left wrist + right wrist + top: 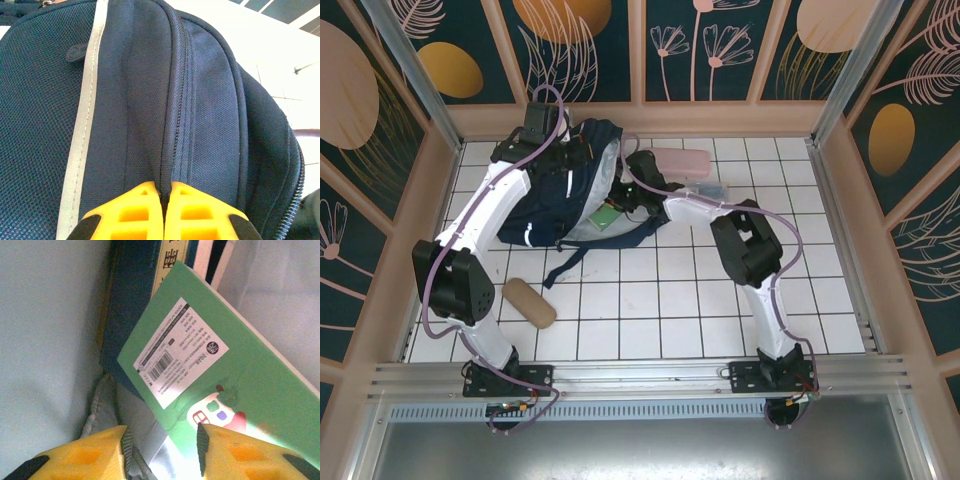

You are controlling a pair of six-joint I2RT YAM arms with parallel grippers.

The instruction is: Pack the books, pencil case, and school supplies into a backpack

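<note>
Left gripper [163, 196] was clamped on the large navy-blue fabric backpack's [45, 125] seam. Right gripper [162, 442] stood apart at the small green book [210, 375] inside it.

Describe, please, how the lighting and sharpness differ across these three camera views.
Top external view: even light, sharp, the white tiled table bright and the backpack dark. Left wrist view: the backpack's weave is crisp, but the upper-right background is blown out. Right wrist view: dim and soft, with glare washing out the lower edge of the green book.
</note>
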